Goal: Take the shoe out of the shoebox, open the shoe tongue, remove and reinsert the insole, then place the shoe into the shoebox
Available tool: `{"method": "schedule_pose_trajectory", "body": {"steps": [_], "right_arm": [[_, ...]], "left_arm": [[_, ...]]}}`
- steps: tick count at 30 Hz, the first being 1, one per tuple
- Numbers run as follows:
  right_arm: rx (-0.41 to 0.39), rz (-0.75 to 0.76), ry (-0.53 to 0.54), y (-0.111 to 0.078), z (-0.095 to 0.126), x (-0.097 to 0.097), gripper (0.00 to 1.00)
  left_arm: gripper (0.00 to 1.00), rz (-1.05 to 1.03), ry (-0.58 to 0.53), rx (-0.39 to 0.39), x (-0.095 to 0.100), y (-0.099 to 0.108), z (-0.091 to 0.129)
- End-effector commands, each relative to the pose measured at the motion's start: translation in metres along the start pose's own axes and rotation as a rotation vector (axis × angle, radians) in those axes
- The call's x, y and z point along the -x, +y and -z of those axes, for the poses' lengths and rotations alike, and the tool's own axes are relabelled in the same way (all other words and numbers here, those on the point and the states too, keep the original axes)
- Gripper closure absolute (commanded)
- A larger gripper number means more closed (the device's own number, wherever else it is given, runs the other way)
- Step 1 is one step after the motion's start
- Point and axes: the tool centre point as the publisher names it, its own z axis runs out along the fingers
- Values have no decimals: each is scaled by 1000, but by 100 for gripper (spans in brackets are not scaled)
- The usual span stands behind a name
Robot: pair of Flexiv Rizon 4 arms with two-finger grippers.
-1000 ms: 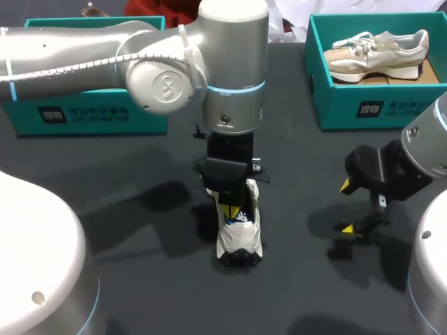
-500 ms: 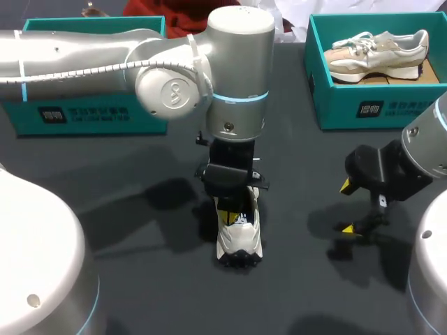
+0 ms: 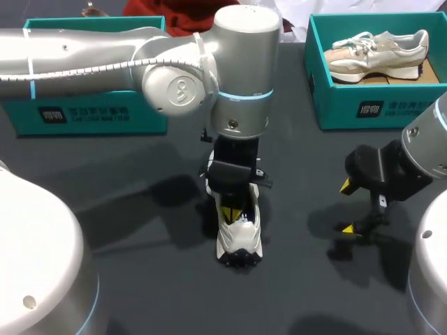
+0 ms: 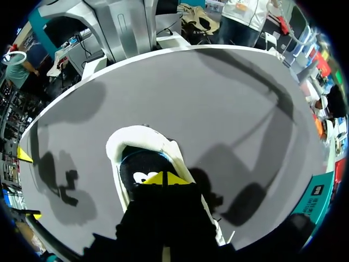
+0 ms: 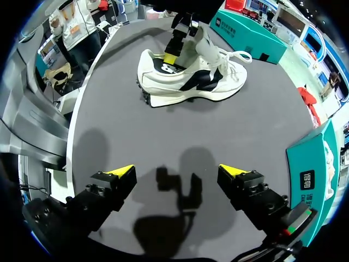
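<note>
Two rectangular teal cardboard shoeboxes [image 3: 91,115] stand at the back of the matte dark surface [image 3: 140,174], and the right one holds a beige sneaker [image 3: 377,52]. The white sneaker [image 3: 239,241] with black accents sits mid-surface, the left jaws together inside its opening. The right jaws are apart, hovering well aside. The left arm has edged rightward since before; the sneaker stayed put.

Hand [image 4: 163,178], yellow tips together, down in the white shoe [image 4: 136,134] on grey table [image 4: 229,93].

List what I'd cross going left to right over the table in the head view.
Left teal shoebox → white shoe, with the left gripper at its opening → right gripper.
</note>
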Motion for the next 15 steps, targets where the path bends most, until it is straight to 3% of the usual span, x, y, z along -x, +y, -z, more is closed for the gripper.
{"method": "schedule_pose_trajectory", "body": {"steps": [1, 15], "right_arm": [[-1, -1, -4, 0, 0, -2, 0], [-1, -1, -4, 0, 0, -2, 0]], "left_arm": [[100, 1, 16, 3, 6, 2, -12], [100, 6, 87, -3, -2, 9, -36]]}}
